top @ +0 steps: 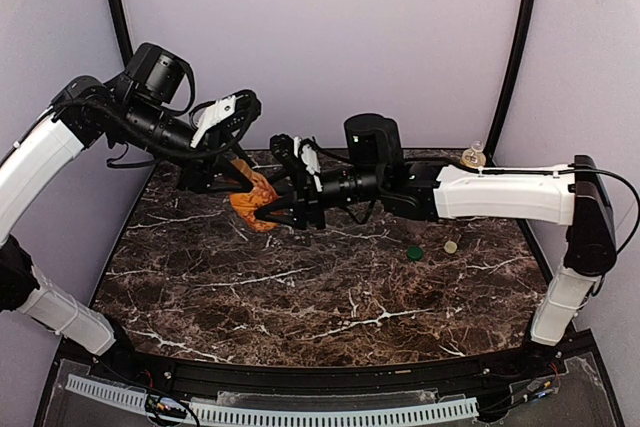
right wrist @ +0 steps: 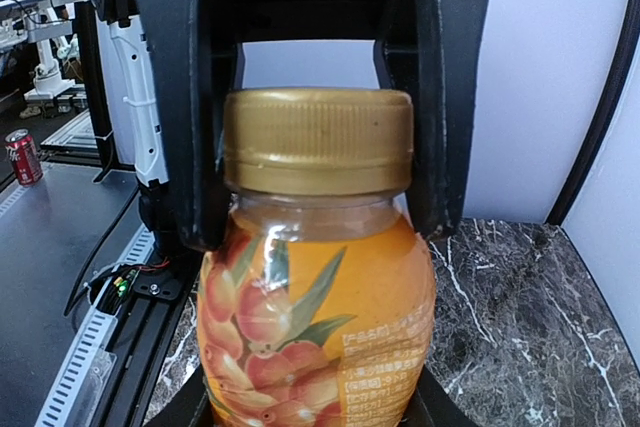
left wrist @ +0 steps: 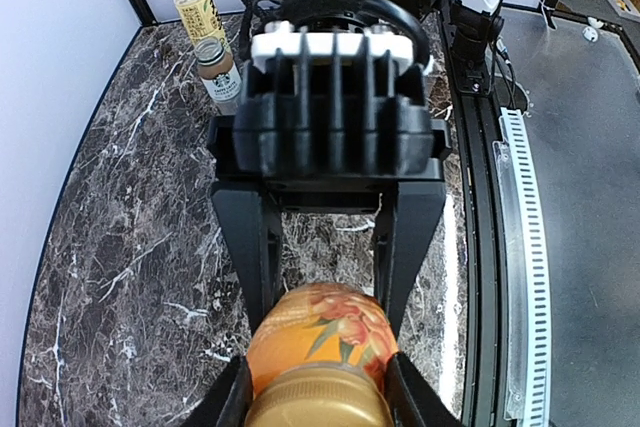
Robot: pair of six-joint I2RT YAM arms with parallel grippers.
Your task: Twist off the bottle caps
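Note:
A squat orange juice bottle [top: 255, 209] hangs tilted above the back of the table, between both grippers. Its gold-orange cap [right wrist: 318, 142] is still on the neck. My left gripper [top: 238, 172] is shut on that cap, one finger [right wrist: 195, 167] pressed against each side. My right gripper [right wrist: 310, 409] is shut on the bottle's body; its fingers [left wrist: 262, 267] lie against the label on both sides. A dark green cap [top: 413, 252] and a cream cap [top: 451, 246] lie loose on the table at the right.
A tall yellowish tea bottle [left wrist: 198, 9] and a small brown coffee bottle with a white label [left wrist: 218, 69] stand together at the back right corner [top: 473, 157]. The dark marble table [top: 300, 297] has a black rail [top: 300, 382] along its near edge.

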